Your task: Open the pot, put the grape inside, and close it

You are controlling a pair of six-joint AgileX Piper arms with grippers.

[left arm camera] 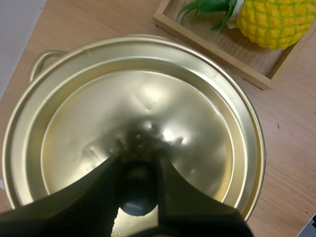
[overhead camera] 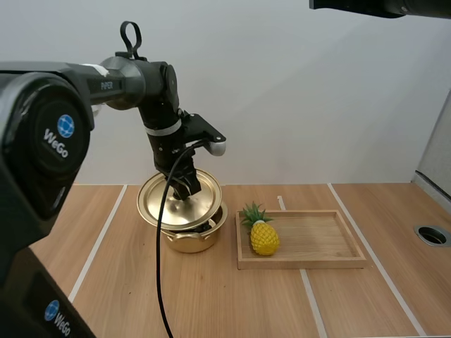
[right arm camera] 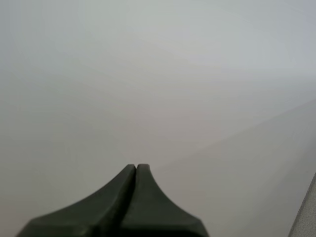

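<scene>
The left hand [left arm camera: 138, 165] pinches the knob [left arm camera: 136, 201] of the lid [overhead camera: 177, 205], which tilts over the pot [overhead camera: 194, 241] beneath it; the right hand [right arm camera: 136, 169] is pressed together.

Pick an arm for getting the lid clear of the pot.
Left. The left hand is pinched on the lid at its centre, and the lid sits tilted over the pot. The right hand, fingers together on nothing, faces a blank wall.
</scene>
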